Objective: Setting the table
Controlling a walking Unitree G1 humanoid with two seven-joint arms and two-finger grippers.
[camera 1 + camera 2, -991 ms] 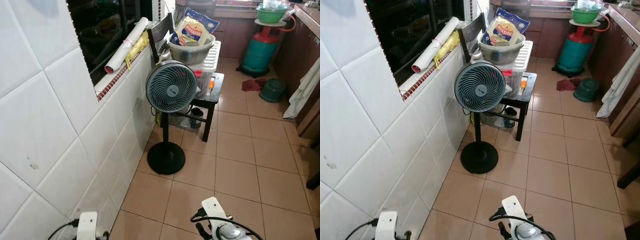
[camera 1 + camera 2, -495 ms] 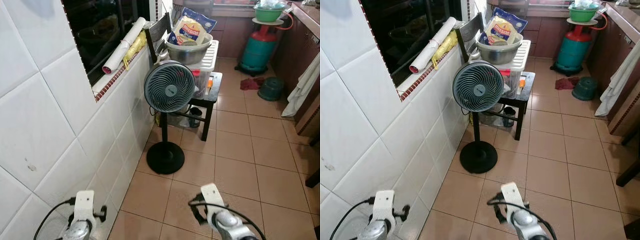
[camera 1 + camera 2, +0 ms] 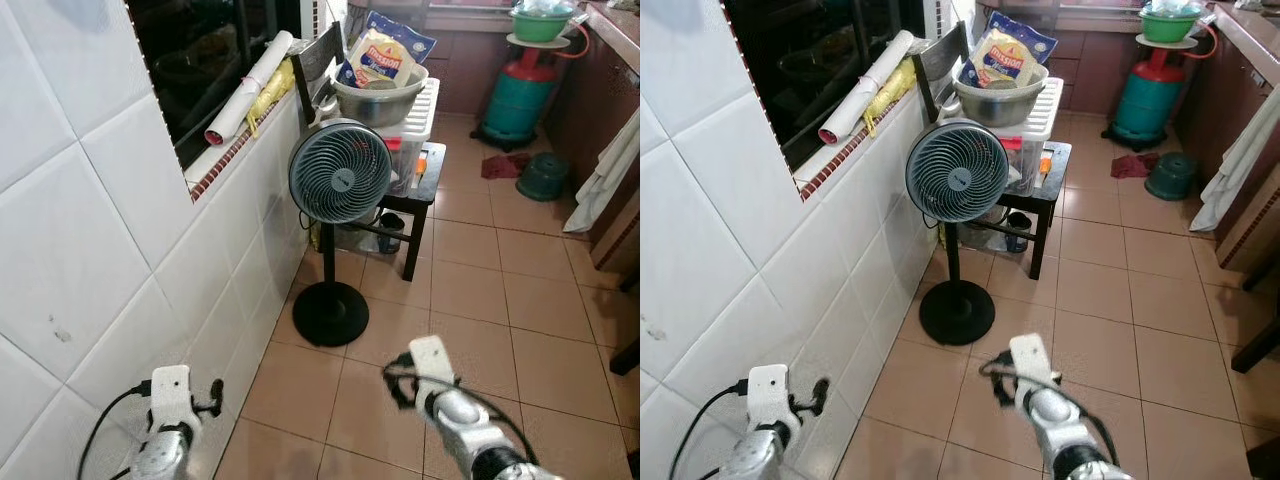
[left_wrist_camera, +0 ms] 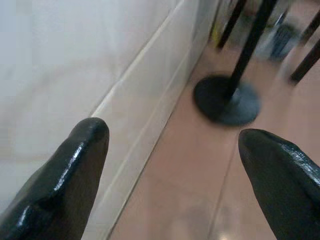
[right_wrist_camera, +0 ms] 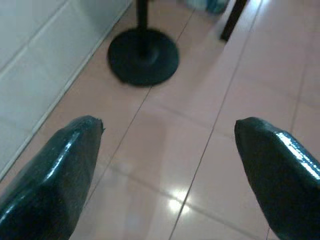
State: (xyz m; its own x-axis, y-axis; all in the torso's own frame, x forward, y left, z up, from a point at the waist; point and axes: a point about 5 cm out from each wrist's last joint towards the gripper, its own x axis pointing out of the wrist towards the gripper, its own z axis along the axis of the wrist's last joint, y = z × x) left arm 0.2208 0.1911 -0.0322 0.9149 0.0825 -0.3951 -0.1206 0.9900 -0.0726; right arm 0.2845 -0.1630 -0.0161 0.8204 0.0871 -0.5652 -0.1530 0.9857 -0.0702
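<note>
Left eye view: a tiled corridor. A white tiled wall (image 3: 90, 240) runs along the robot's left, with a dark window (image 3: 215, 50) above a sill. On the sill lies a rolled white sheet (image 3: 250, 88) with something yellow beside it. A grey pedestal fan (image 3: 340, 185) stands on a round black base (image 3: 331, 313) on the peach floor tiles (image 3: 480, 300), close to the wall. Behind it, a small black chair (image 3: 420, 200) carries a white plastic container (image 3: 420, 115); a metal bowl (image 3: 380, 100) on top holds a yellow food packet (image 3: 380, 58). No tableware or dining table can be picked out, so the task's own things cannot be placed. Far end: a green gas cylinder (image 3: 520, 100) with a green basin (image 3: 541, 22) on top. A pale cloth (image 3: 605, 185) hangs at the right edge. Both arms are raised at the bottom edge, the left arm (image 3: 168, 420) near the wall, the right arm (image 3: 450, 410) over the open floor.

Right eye view: same scene, nothing to add.

Left wrist view: left gripper (image 4: 172, 165) has its black fingers (image 4: 70, 170) set wide apart, holding nothing. Between them, blurred: the wall's foot, floor tile and the fan's base.

Right wrist view: right gripper (image 5: 167, 165) has its fingers (image 5: 60, 170) also spread wide, empty. Beyond them: floor tile, the fan base and a dark chair leg (image 5: 235, 20).
</note>
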